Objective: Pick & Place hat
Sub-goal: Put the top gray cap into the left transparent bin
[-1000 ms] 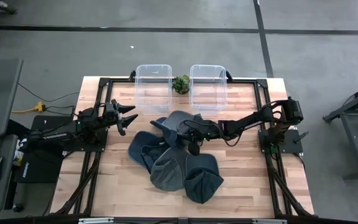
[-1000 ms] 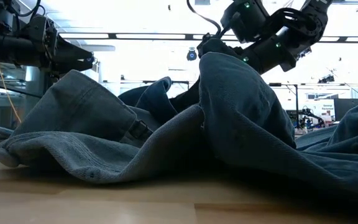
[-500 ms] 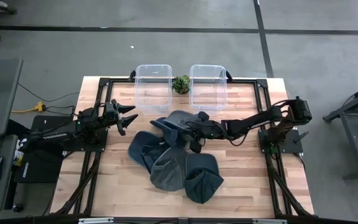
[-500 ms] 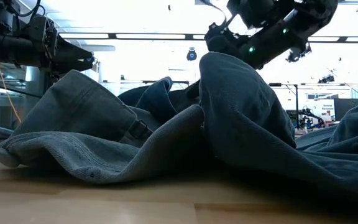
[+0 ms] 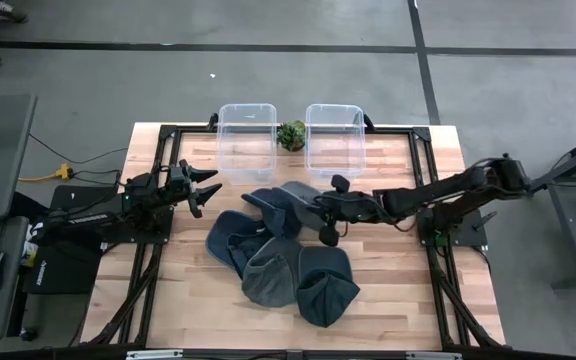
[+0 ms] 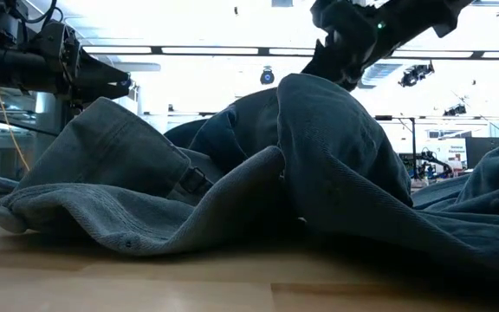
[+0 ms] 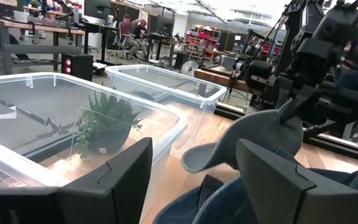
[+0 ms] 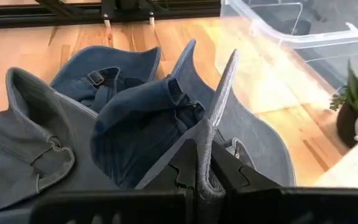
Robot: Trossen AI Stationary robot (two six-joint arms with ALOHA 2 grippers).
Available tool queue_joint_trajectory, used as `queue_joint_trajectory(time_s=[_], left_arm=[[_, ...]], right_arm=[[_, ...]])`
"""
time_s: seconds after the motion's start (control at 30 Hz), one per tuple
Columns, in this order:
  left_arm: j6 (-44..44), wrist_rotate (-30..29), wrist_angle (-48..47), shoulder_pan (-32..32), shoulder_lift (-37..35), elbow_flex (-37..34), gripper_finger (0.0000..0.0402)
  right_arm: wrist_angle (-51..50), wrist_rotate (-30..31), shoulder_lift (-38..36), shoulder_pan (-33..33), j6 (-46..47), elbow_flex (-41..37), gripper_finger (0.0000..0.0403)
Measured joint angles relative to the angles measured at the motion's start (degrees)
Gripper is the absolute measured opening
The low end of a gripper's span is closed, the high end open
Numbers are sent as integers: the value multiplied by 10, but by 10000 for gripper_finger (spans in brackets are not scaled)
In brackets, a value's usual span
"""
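Note:
Several blue denim hats lie in a pile at the table's middle. My right gripper reaches in from the table's right and is shut on the brim of the far hat, raised above the others. In the right wrist view this hat's crown hangs beside the gripper. In the low view the gripper shows above the denim folds. My left gripper waits open at the table's left, apart from the hats. My right gripper pinches the hat's brim between its two fingers, on the brim's edge. The fingers come from the table's right, slanting down. The brim stands on edge and the crown hangs to one side; whether the crown is clear of the pile I cannot tell.
Two clear plastic bins stand at the far edge with a small potted plant between them. Bare wood lies along the near edge and at both sides of the pile.
My right gripper has risen and drawn back toward the table's right edge, rolling a little, still shut on the brim. The held hat has come up with it, brim first, while the other hats have stayed where they were.

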Motion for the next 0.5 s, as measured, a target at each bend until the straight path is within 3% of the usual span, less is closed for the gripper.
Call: queue_joint_trajectory(time_s=[0.5], left_arm=[[0, 0, 0, 0, 0, 0, 232]], right_arm=[[-30, -5, -26, 0, -29, 0, 7]])
